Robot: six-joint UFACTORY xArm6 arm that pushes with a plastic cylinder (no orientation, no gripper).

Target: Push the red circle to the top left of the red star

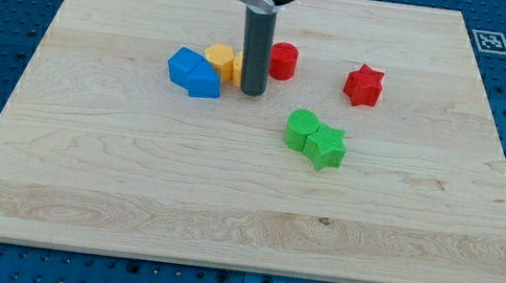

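Note:
The red circle (284,60) sits on the wooden board just right of my rod. The red star (364,86) lies further to the view's right, slightly lower than the circle. My tip (252,92) rests on the board just below-left of the red circle, between it and the yellow blocks (220,61). There is a small gap between the rod and the circle. The rod hides part of a yellow block.
Two blue blocks (194,71) sit together left of the yellow ones. A green circle (301,128) and a green star (326,147) touch each other below the red circle. The board's edge (237,267) runs along the view's bottom.

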